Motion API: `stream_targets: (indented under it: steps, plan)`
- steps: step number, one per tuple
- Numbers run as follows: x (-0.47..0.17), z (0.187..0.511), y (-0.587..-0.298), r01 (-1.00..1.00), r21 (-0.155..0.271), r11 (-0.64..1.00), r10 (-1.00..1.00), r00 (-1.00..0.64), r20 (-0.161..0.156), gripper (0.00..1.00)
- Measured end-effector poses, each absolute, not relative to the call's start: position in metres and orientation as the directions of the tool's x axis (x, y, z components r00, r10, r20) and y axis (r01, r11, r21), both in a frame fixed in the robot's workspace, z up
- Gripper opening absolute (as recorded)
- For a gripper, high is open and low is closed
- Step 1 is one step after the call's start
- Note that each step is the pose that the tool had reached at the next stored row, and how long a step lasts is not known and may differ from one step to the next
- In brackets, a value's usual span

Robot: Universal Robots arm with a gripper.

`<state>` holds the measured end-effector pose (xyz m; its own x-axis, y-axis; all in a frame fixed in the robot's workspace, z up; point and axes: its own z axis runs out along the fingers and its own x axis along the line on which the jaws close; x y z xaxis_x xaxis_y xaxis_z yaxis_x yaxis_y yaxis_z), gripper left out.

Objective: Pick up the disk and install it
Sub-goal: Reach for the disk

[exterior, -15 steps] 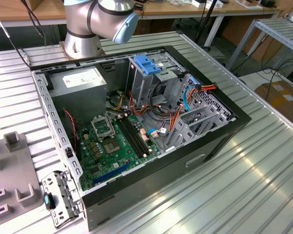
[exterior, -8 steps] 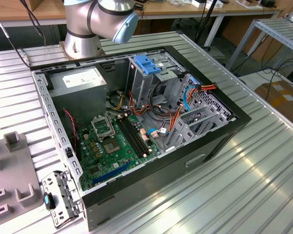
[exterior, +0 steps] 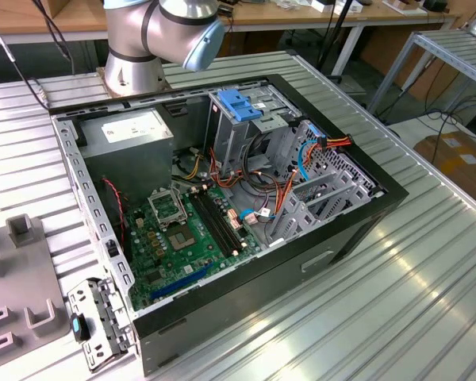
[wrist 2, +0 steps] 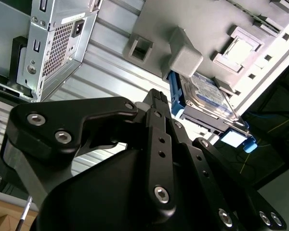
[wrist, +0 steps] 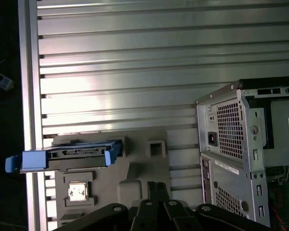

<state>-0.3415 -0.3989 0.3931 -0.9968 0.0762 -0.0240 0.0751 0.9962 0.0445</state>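
Edgewise, disk [wrist: 67,158] overhangs table edge [wrist: 32,96].

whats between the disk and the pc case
First wrist view: beside the disk, the grey fixture plate with its square block, then ribbed table.

The disk [wrist 2: 205,97] is standing on its edge in a grey holder [wrist: 135,183], untouched.
I am looking at its silver body side-on in the second wrist view, its white and blue label facing out. In the first wrist view I am seeing it edge-on [wrist: 70,157], blue rails running along both sides and one blue end sticking out past the holder.
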Motion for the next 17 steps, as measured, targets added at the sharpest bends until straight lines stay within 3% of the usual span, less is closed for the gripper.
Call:
stream_targets:
  steps: [4,17]
  plan:
    - [-0.3423,0.393,-0.3989,0.076,0.044,0.996,0.076,-0.997,0.0,0.11]
    - [-0.3423,0.3931,-0.3989,0.076,0.043,0.996,0.076,-0.997,0.002,0.11]
